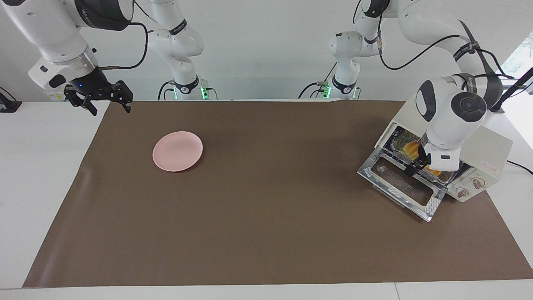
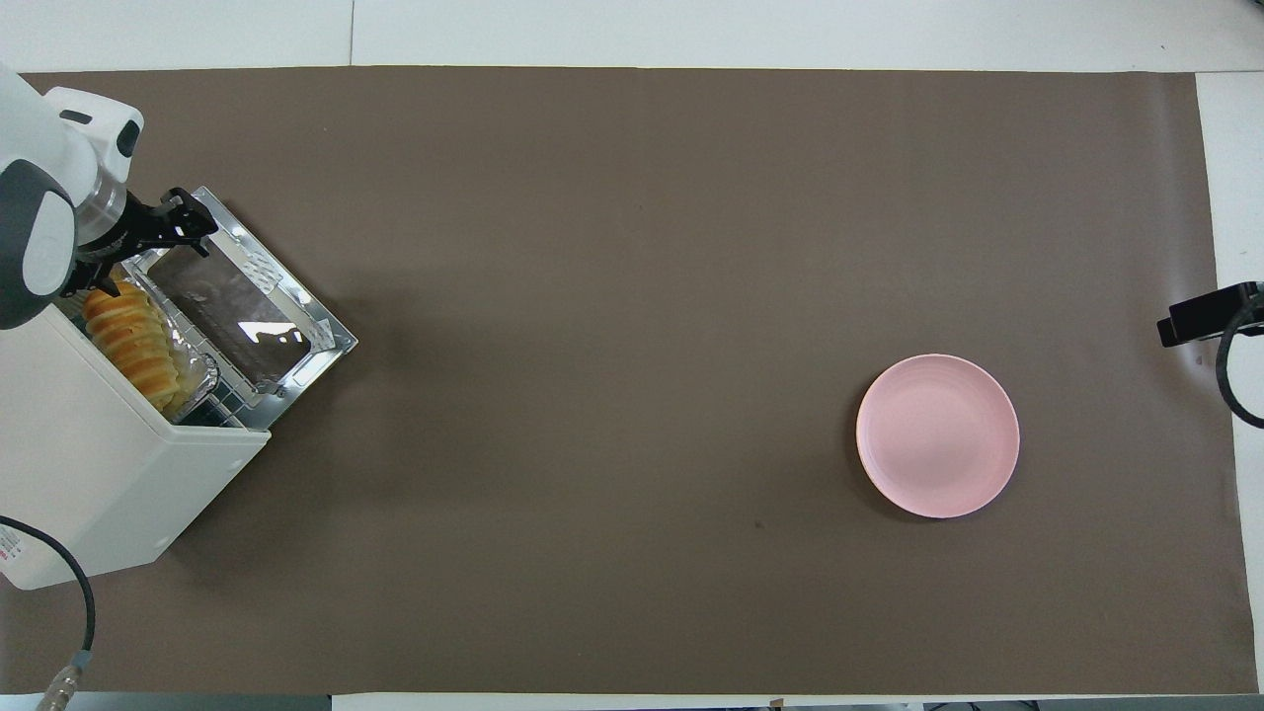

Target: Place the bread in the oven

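The bread [image 2: 133, 341], a ridged yellow-orange loaf, lies in a crinkled foil tray [image 2: 197, 370] on the rack inside the oven [image 2: 89, 474]. The oven is cream-white and stands at the left arm's end of the table, with its glass door [image 2: 247, 306] folded down flat. In the facing view the left arm's wrist hides the middle of the bread [image 1: 410, 148]. My left gripper [image 2: 193, 219] hangs open at the oven's [image 1: 491, 150] mouth, over the door's hinge end, just clear of the loaf. My right gripper [image 1: 100, 99] waits open in the air over the table's edge at the right arm's end.
A round pink plate [image 1: 178, 151] sits on the brown mat [image 1: 266, 233] toward the right arm's end, also seen from overhead as the plate [image 2: 937, 435]. The oven's power cable [image 2: 84, 602] trails off at the left arm's end of the table. The open door [image 1: 399, 187] juts out over the mat.
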Tool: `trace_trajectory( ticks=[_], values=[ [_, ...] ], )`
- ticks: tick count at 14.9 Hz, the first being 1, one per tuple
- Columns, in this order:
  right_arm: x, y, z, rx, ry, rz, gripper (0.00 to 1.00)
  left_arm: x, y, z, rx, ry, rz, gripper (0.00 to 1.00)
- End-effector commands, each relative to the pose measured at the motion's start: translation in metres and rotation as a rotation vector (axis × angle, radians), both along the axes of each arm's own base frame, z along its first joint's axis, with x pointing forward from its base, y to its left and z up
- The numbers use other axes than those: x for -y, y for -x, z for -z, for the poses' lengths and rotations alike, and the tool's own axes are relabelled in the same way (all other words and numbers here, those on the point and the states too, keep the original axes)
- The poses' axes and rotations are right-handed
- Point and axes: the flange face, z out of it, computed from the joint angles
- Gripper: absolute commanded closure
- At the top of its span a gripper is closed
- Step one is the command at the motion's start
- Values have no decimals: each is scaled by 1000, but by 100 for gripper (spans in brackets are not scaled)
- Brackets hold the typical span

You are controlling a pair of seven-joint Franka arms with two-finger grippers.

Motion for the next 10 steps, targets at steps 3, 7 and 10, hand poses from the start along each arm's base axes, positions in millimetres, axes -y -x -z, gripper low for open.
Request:
trace_trajectory(
  ticks=[3, 7, 10],
  values=[
    [-2, 7, -1, 12, -11, 17, 0, 2, 50, -102, 3, 80, 218, 0],
    [-2, 7, -1, 12, -11, 17, 0, 34, 94, -134, -125, 105, 364, 0],
    [-2, 6, 0, 10, -11, 17, 0, 28, 85, -135, -137, 243, 347, 0]
  ],
)
